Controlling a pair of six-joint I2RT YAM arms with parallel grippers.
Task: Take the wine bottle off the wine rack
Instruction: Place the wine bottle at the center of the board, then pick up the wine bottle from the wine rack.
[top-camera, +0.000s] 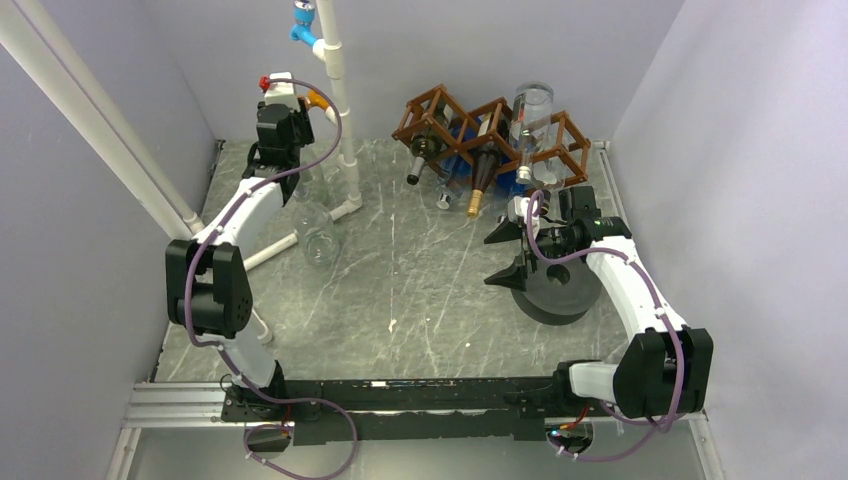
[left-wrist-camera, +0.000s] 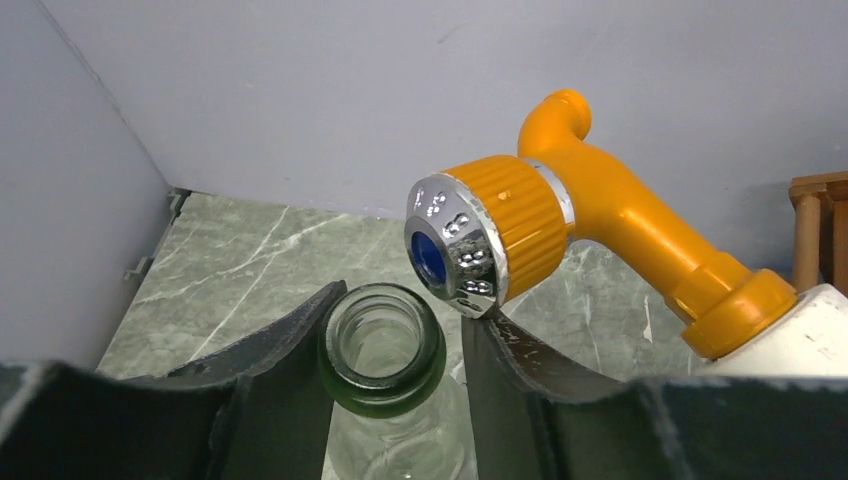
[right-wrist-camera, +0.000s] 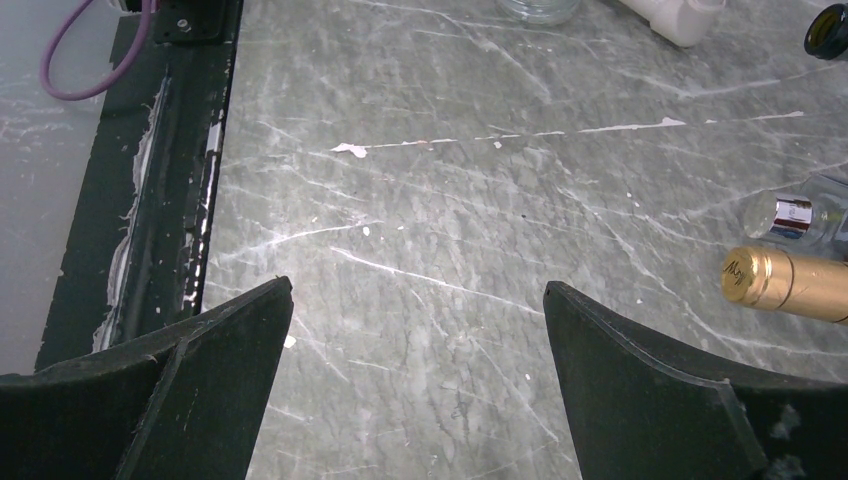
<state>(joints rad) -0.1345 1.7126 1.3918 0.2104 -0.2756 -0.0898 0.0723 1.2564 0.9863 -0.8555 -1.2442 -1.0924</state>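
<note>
1. Lying in the wine rack (top-camera: 470, 113) at the far side of the tabletop (top-camera: 400, 300), the wine bottle (top-camera: 480, 190) is seen with its gold-foiled neck jutting out of a lower cell; its long axis runs from the rack toward the near edge, neck end nearest the arms.
2. The right gripper (top-camera: 505, 254) is judged the nearer one; the neck lies just beyond it on the far side, at the right edge of the right wrist view.
3. The right arm is held raised and bent, its gripper pointed leftward over bare tabletop; the jaws are spread wide with nothing between them.
4. A turn toward the rack is judged necessary, so that the neck is straddled across its axis.
5. The left gripper (left-wrist-camera: 402, 305) is raised at the far left under an orange tap (left-wrist-camera: 600, 210); the mouth of a clear glass bottle (left-wrist-camera: 380, 385) is closely flanked by its jaws; whether it is pinched cannot be told.
</note>
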